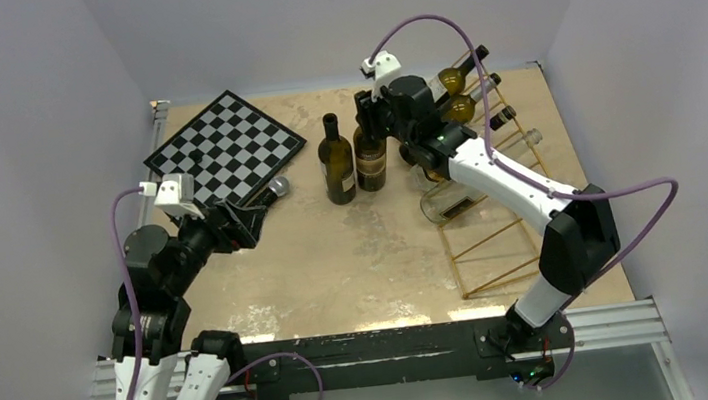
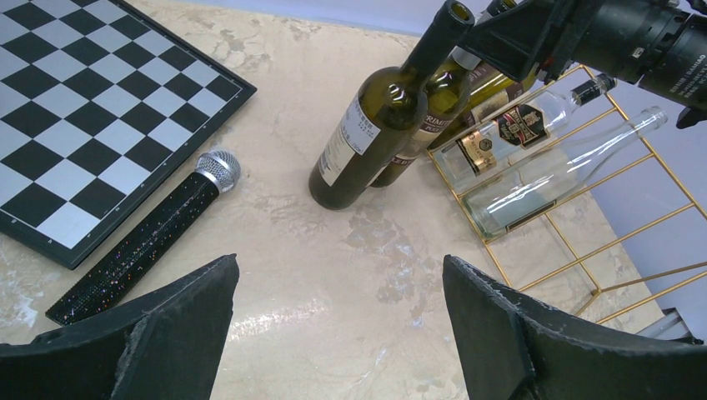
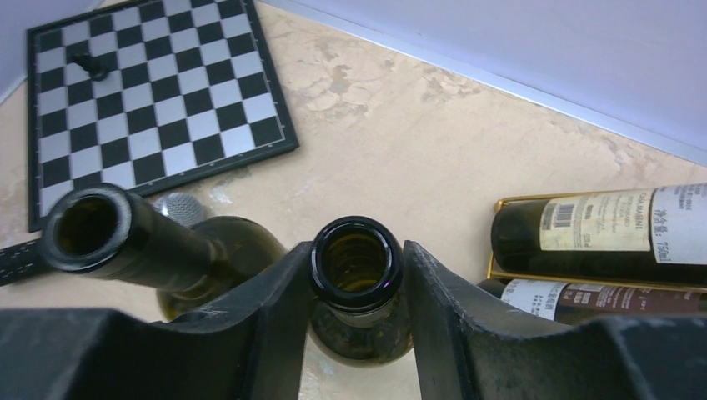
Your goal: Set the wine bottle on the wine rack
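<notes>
Two dark green wine bottles stand upright mid-table. My right gripper (image 1: 372, 107) reaches in from the right for the right-hand wine bottle (image 1: 371, 161). In the right wrist view its two fingers close in on both sides of that bottle's open neck (image 3: 356, 260), but the right gripper (image 3: 357, 248) is not yet shut on it. The other upright bottle (image 3: 125, 242) stands just to the left, untouched. The gold wire wine rack (image 1: 496, 244) runs along the right side of the table. My left gripper (image 2: 338, 267) hangs open over bare table, left of the bottles, with nothing between its fingers.
A black-and-white chessboard (image 1: 223, 146) lies at the back left, a glittery black microphone (image 1: 269, 192) beside it. The rack holds several lying bottles: dark ones (image 1: 457, 80) at the far end, clear ones (image 2: 567, 171) nearer. Walls enclose the table.
</notes>
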Action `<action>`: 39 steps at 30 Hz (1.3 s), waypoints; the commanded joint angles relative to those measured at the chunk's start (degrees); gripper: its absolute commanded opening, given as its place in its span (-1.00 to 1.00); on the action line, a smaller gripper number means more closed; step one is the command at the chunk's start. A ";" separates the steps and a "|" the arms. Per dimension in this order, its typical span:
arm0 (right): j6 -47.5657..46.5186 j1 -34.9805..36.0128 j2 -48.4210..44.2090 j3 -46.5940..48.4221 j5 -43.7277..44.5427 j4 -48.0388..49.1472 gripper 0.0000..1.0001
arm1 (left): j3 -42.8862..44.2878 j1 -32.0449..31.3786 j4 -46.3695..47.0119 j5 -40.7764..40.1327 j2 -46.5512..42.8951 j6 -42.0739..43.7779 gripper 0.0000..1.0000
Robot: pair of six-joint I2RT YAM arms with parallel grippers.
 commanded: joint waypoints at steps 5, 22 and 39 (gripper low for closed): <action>-1.42 1.15 -0.71 1.06 4.67 5.51 -0.63 | -0.13 -0.20 2.18 0.70 0.17 -0.59 0.91; 9.40 2.77 -17.55 9.82 4.80 -16.61 -1.00 | 0.47 -0.16 0.77 1.18 -0.79 -0.73 0.91; 20.72 2.63 -40.40 -1.85 14.43 -43.54 -1.00 | -0.84 -0.18 1.47 1.67 -1.32 -0.91 0.91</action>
